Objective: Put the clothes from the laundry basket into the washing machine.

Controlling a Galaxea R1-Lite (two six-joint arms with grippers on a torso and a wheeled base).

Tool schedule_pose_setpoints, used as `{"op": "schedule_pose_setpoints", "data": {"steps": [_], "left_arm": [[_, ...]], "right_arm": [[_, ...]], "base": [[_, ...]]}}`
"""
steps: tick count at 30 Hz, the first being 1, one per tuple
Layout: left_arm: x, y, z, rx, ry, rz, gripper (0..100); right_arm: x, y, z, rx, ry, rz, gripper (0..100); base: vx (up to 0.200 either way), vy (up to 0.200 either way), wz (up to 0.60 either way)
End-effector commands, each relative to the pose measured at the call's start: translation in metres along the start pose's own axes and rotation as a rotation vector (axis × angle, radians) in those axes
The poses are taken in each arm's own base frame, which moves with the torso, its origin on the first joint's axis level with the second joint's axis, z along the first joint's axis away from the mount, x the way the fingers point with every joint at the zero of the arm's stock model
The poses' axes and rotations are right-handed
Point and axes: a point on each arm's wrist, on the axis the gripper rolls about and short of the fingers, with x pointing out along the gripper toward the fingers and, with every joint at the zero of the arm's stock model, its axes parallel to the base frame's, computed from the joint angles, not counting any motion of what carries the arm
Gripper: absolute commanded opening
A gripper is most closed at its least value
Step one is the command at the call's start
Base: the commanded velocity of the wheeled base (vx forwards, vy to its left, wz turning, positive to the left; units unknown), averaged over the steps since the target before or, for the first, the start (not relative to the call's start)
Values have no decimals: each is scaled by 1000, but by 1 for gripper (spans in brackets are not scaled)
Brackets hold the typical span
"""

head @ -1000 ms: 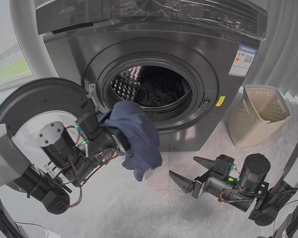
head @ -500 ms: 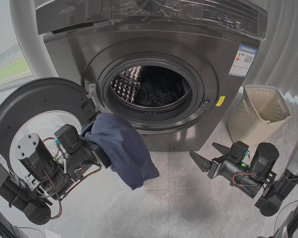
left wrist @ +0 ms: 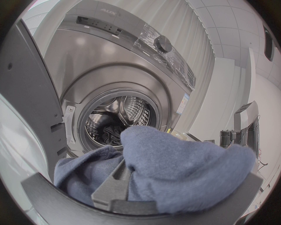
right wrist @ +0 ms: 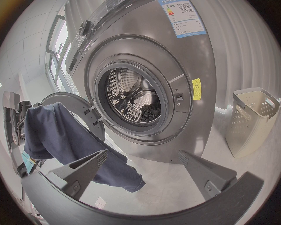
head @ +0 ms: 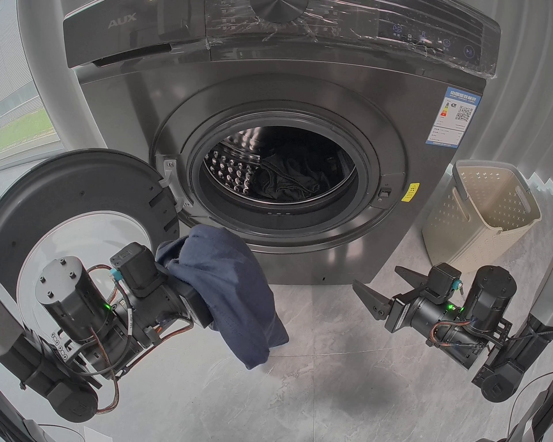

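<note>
The clothes in play are one navy garment (head: pixel 230 293), hanging at the left, below and to the left of the washing machine (head: pixel 144 109) opening and in front of the open round door (head: pixel 75 190), which is swung out to the left. The left gripper (head: pixel 199 302) is clamped on the garment. The cloth bunches over the claw and hides most of it, with one grey finger (left wrist: pixel 117 178) showing among the folds in the left wrist view. The garment's loose end hangs free above the grey tiled floor (head: pixel 322 374).

Silver lettering (head: pixel 122 21) sits on the detergent drawer panel at the machine's top left. To its right, clear plastic film (head: pixel 345 29) covers the control panel with its dial and small lit icons. In the middle, the drum is open, and dark clothes (head: pixel 285 175) lie inside it against the studded steel wall.

Right of the opening, a small yellow sticker (head: pixel 411 191) sits beside the door latch. Above it is a blue-and-white label (head: pixel 453 117) with a coloured rating scale and a square code. Its print is too small to read.

The right gripper (head: pixel 375 277) hangs low in front of the machine's lower right corner. Its claw is spread wide and holds nothing. At the far right, the beige perforated laundry basket (head: pixel 461 224) stands on the floor, tilted, just beside the machine.
</note>
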Motion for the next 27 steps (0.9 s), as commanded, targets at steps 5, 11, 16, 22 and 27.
{"op": "schedule_pose_setpoints", "data": {"steps": [5, 11, 16, 22, 27], "left_arm": [[2, -8, -9, -2, 36, -29, 0], [2, -14, -14, -6, 54, -52, 0], [3, -20, -15, -11, 58, -73, 0], [8, -34, -26, -15, 92, -124, 0], [52, -29, -60, 9, 130, -87, 0]], "right_arm": [[-1, 4, -2, 0, 11, 15, 100], [-2, 6, -3, 1, 15, 21, 100], [-6, 9, -6, -1, 32, 37, 100], [-28, 24, -14, -17, 89, 114, 100], [-38, 36, -13, -18, 90, 170, 100]], "base": [[200, 0, 0], [200, 0, 0], [160, 0, 0], [0, 0, 0], [0, 0, 0]]}}
